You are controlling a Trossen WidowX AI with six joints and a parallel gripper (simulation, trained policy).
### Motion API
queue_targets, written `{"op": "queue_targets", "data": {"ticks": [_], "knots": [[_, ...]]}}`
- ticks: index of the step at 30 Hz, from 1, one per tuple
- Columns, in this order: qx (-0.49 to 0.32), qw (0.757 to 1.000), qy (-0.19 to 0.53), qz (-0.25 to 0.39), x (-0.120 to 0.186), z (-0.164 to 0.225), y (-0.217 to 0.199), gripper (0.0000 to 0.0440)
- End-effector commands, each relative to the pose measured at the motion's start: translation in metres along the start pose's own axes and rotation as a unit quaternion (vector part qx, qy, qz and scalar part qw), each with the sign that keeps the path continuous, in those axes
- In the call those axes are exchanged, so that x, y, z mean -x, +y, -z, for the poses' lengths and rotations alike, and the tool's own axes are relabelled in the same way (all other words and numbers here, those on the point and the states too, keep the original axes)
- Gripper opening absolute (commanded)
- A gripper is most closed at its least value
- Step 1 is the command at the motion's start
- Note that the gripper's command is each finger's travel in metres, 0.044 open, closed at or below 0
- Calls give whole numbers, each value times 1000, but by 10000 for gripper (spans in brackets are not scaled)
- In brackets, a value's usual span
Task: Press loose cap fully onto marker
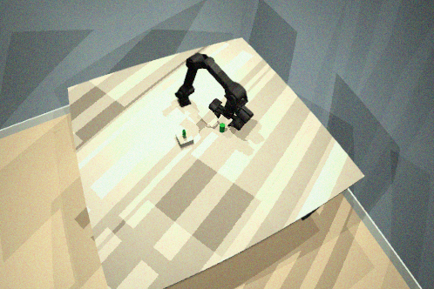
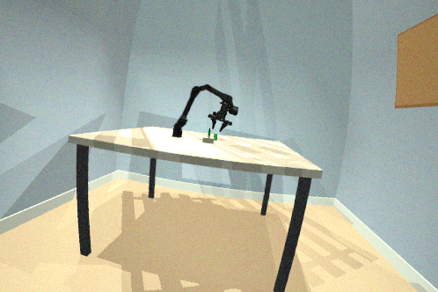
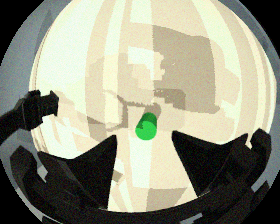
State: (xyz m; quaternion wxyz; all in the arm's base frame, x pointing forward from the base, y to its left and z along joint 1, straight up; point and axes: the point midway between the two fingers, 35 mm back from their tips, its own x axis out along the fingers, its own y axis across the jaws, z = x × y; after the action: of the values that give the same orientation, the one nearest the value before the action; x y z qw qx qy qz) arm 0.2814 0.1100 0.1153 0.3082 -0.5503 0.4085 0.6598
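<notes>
The green cap (image 1: 222, 127) (image 2: 215, 137) (image 3: 146, 129) stands upright on the table. The green marker (image 1: 184, 133) (image 2: 208, 132) stands upright in the pale holder block (image 1: 186, 142) (image 2: 208, 141), a short way from the cap, with its narrow top bare. My gripper (image 1: 227, 120) (image 2: 217, 129) (image 3: 144, 137) is open and empty, pointing down above the table near the cap. In the wrist view the cap shows between the fingertips and slightly beyond them. The exterior view shows a gap between the fingertips and the cap's top.
The table (image 1: 205, 233) (image 2: 176, 156) carries patchy light and shadow. The arm's base (image 1: 185, 100) (image 2: 177, 131) stands toward the table's back; part of the arm shows at the left of the wrist view. The holder block lies to the cap's left in the top and exterior views.
</notes>
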Motion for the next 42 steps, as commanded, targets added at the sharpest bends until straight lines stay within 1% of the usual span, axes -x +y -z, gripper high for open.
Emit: {"op": "queue_targets", "data": {"ticks": [1, 18, 22, 24, 25, 30, 31, 36, 42], "knots": [[4, 1000, -6, -8, -9, 1, 0, 288], [31, 999, -6, -21, -46, 2, -2, 259], [39, 999, 1, -21, -52, 3, -2, 241], [42, 999, 5, -20, -54, 4, -2, 222], [43, 999, 7, -19, -55, 4, -2, 205], [44, 999, 17, -8, -50, 6, 0, 75], [42, 999, 17, -3, -46, 7, 0, 69], [36, 999, 28, 22, -29, 15, -1, 90], [24, 998, 34, 47, -6, 26, 1, 92]]}}
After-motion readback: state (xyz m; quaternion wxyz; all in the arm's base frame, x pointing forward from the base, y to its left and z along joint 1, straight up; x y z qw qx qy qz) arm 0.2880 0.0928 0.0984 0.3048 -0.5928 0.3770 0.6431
